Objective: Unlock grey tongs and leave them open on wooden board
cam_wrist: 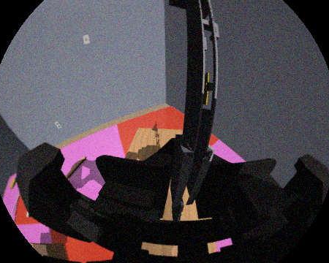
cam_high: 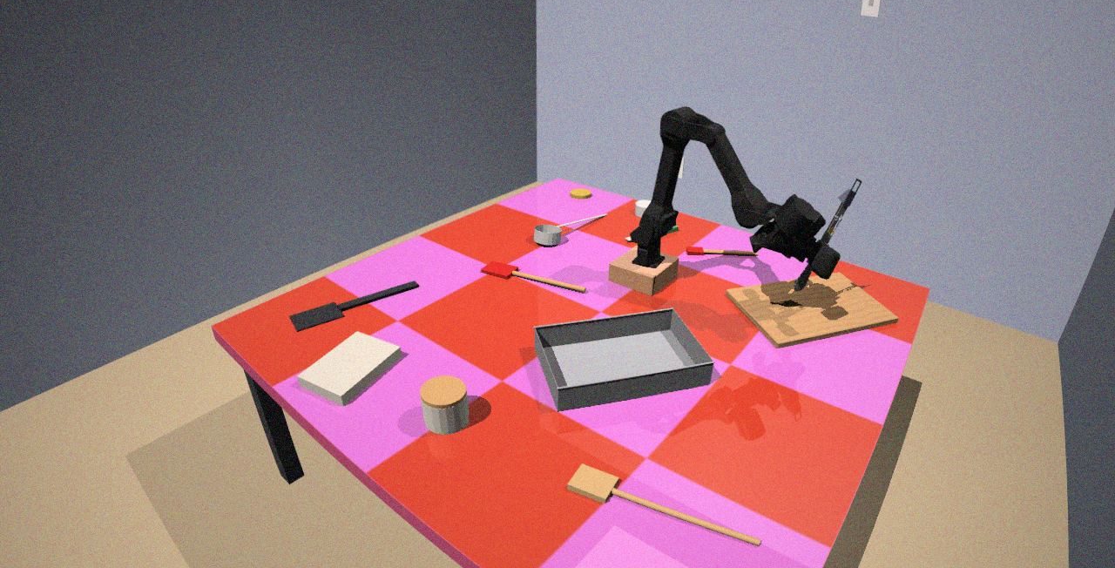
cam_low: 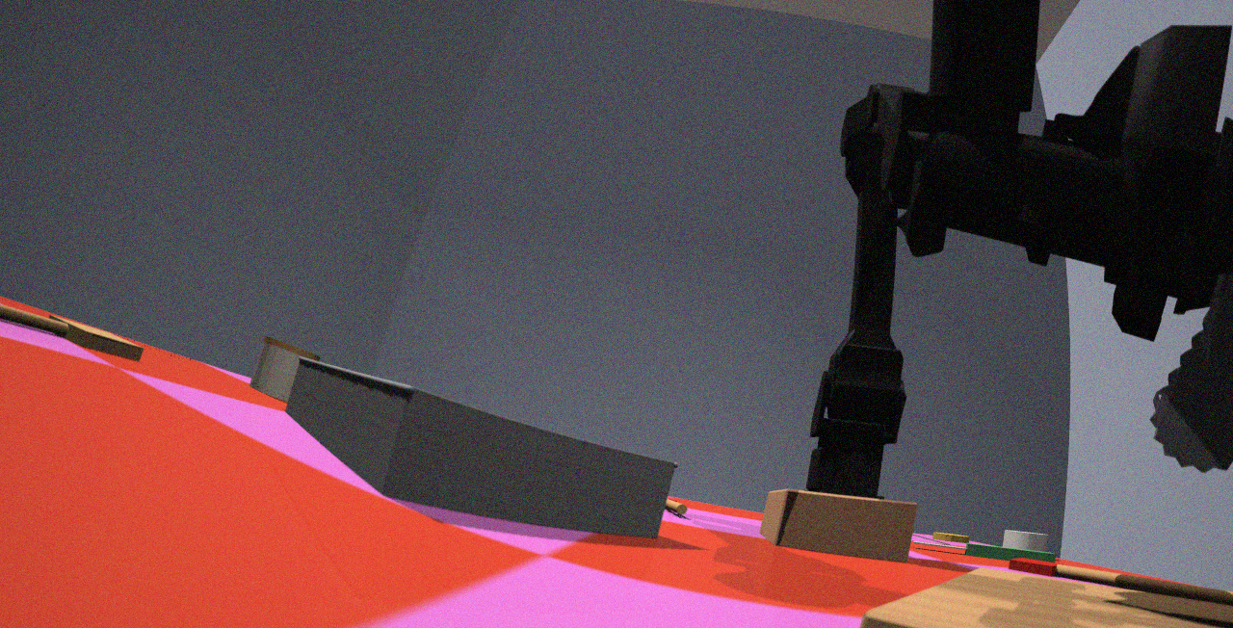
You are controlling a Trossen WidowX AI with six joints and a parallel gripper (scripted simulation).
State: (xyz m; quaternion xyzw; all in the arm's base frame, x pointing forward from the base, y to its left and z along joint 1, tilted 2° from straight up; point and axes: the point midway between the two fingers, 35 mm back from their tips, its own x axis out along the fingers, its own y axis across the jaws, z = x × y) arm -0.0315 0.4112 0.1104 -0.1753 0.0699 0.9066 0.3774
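Observation:
The grey tongs (cam_high: 841,211) (cam_wrist: 194,91) are held in the air above the wooden board (cam_high: 869,314) (cam_low: 939,605) (cam_wrist: 144,138). They stand steeply tilted, hinge end up and tips down. The scalloped tip shows at the right edge of the exterior view. Their arms lie close together, with a narrow gap; whether the lock is released cannot be told. My gripper (cam_high: 823,256) (cam_wrist: 180,142) is shut on the tongs partway along their arms. The fingertips are dark and partly hidden. The roasting tin (cam_high: 635,390) (cam_low: 517,478) has nothing across it.
A red spatula (cam_high: 693,251) lies behind the board, near the arm's base (cam_high: 643,276). Another red spatula (cam_high: 498,269), a small pot (cam_high: 548,235), a black turner (cam_high: 315,316), a white block (cam_high: 350,366), a lidded jar (cam_high: 445,411) and a wooden spatula (cam_high: 592,481) lie farther off.

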